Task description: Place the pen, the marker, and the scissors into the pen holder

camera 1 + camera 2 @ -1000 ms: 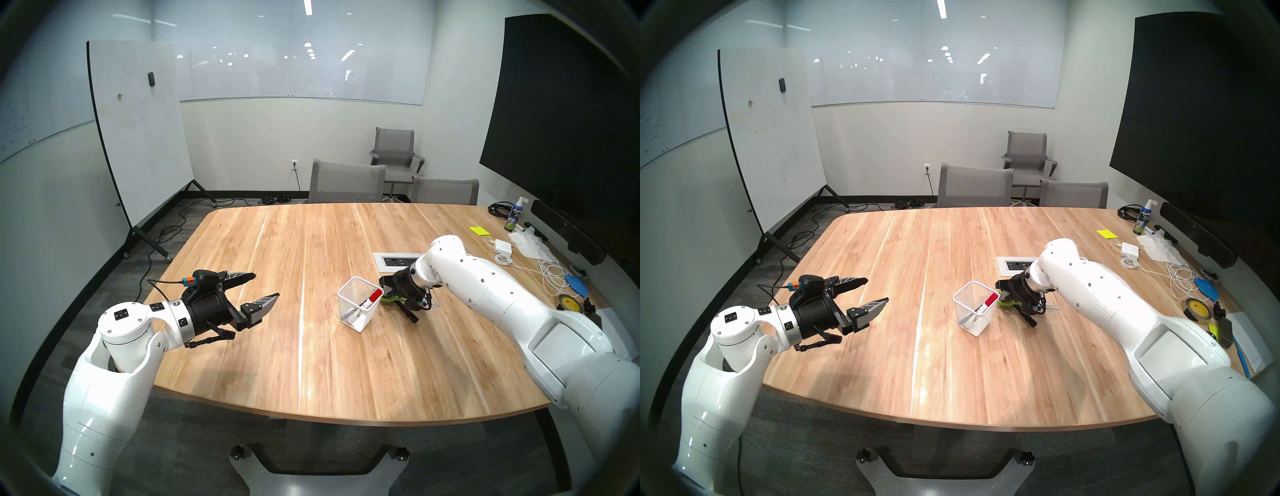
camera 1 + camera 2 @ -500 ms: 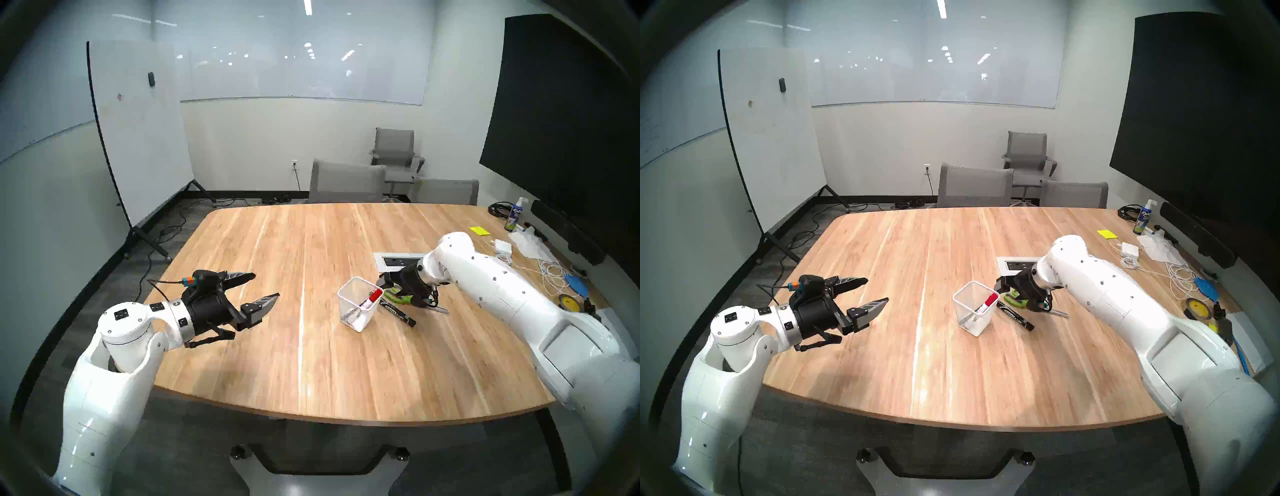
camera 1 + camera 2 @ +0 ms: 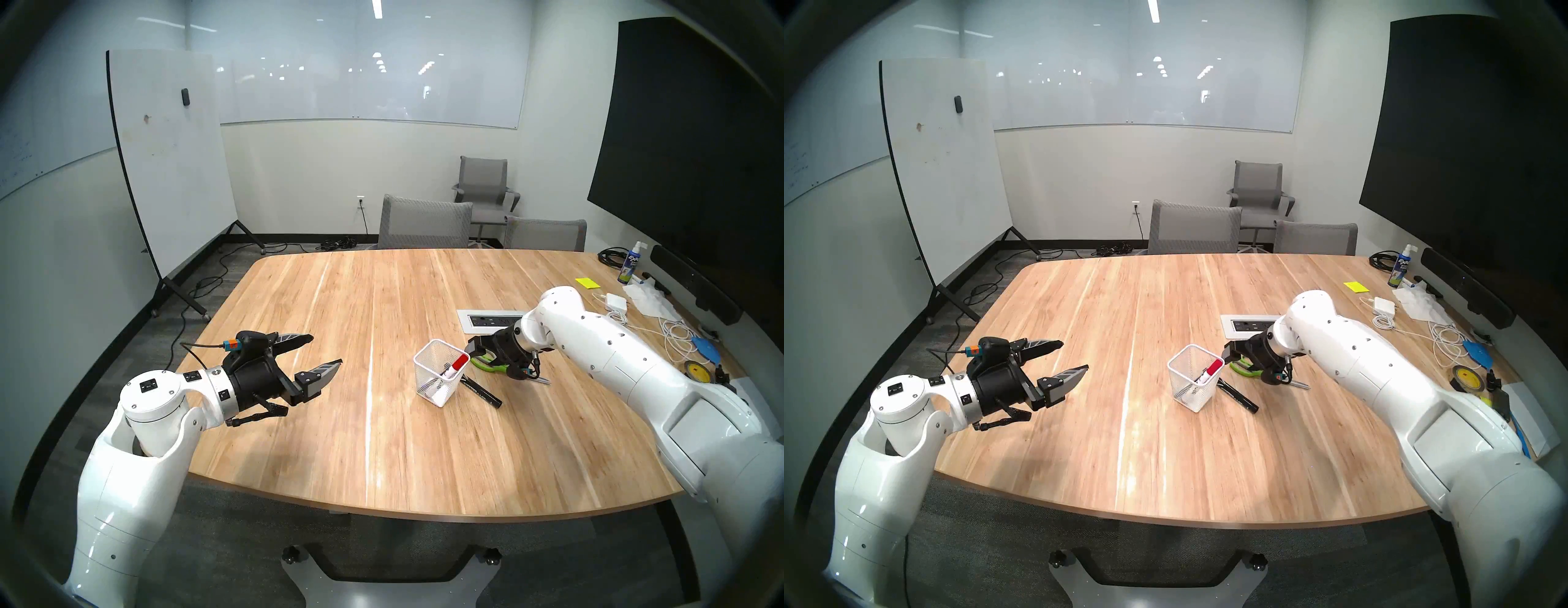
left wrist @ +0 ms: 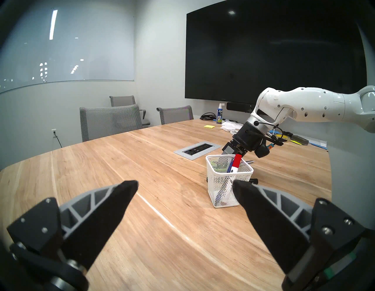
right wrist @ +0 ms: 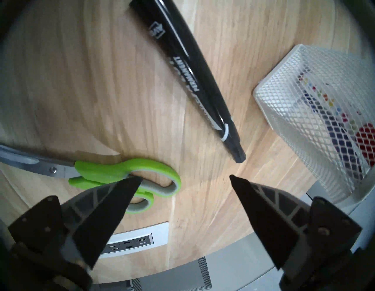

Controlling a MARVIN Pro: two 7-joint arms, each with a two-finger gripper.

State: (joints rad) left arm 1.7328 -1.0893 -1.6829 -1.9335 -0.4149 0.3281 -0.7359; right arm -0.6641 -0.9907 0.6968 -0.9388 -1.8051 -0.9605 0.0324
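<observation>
Right wrist view: the right gripper (image 5: 185,176) hangs over the table (image 3: 339,446) with jaws spread wide and empty.
Scissors: the scissors (image 5: 113,172) lie flat and closed, green loops just under the left-hand fingertip (image 5: 121,191), blades running off toward that view's left edge.
Black marker: the black marker (image 5: 188,75) lies loose on the wood between scissors and holder, touching neither.
Holder: the holder (image 3: 439,378) stands upright just left of the right gripper in the head view; the red-capped marker (image 3: 456,366) and the pen (image 4: 230,167) already lean inside it.
Left gripper: the left gripper (image 3: 320,354) is parked well apart on the other side, jaws wide, holding nothing.
Step in hand: probably picking up the scissors, which are not yet in the holder.
Grip point: I would straddle the neck where the handles meet the blades, fingers across the width, so the blades stay shut and the piece does not swing.
Approach: shift toward the pivot first, then descend straight; the pads must nearly reach the wood, as the scissors sit very low.
Risk: closing on a loop alone may let the blades droop or scissor open; a sideways sweep could nudge the black marker into the holder.
Insertion: blades down, entering the free corner away from the leaning red-capped marker, released only once the tips are well inside.
</observation>
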